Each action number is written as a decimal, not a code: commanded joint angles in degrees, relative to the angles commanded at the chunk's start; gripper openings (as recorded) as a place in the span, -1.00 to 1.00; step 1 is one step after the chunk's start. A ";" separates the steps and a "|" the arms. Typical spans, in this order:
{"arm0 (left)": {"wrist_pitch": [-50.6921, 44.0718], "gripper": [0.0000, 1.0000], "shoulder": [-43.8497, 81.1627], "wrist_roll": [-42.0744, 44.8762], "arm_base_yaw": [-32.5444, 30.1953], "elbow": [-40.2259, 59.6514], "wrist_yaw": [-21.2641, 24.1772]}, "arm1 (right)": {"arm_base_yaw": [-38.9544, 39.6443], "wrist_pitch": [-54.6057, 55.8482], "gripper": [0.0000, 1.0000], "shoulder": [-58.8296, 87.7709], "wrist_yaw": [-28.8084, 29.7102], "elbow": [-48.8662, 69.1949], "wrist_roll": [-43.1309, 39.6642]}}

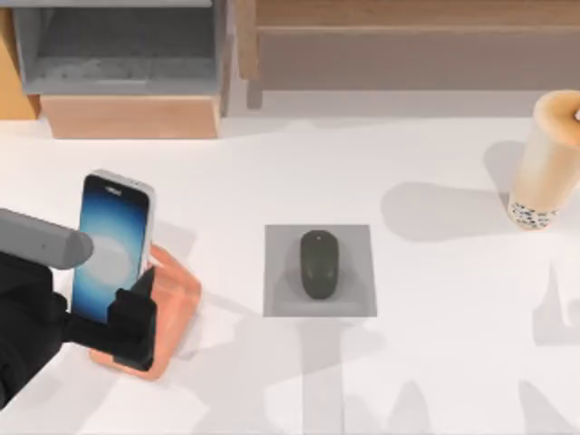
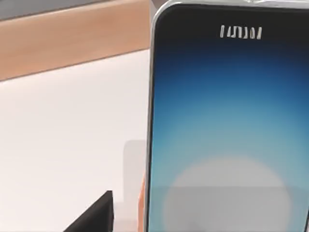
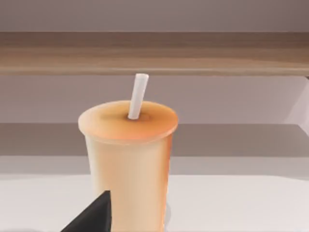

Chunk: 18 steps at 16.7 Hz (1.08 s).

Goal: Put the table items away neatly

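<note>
The smartphone [image 1: 113, 240] with its blue screen leans upright on the salmon-pink stand [image 1: 174, 299] at the table's left. My left gripper [image 1: 116, 310] stands open around the phone's lower end; one dark finger [image 2: 94, 217] sits a small gap away from the phone's edge [image 2: 227, 125]. The dark oval mouse [image 1: 319, 263] lies on the grey square pad [image 1: 358, 240] at mid-table. The tall tan cup [image 1: 544, 159] with a speckled base stands at the far right. In the right wrist view the cup [image 3: 130, 159] with its white straw is straight ahead, beyond one dark finger [image 3: 94, 215] of my open right gripper.
A grey open box on a wooden base [image 1: 127, 63] stands at the back left. A long wooden shelf [image 1: 408, 36] runs along the back, behind the cup. Bare white table lies between the pad and the cup.
</note>
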 joint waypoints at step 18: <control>5.79 1.00 -18.68 2.44 16.53 -10.39 6.00 | 0.00 0.00 1.00 0.00 0.00 0.00 0.00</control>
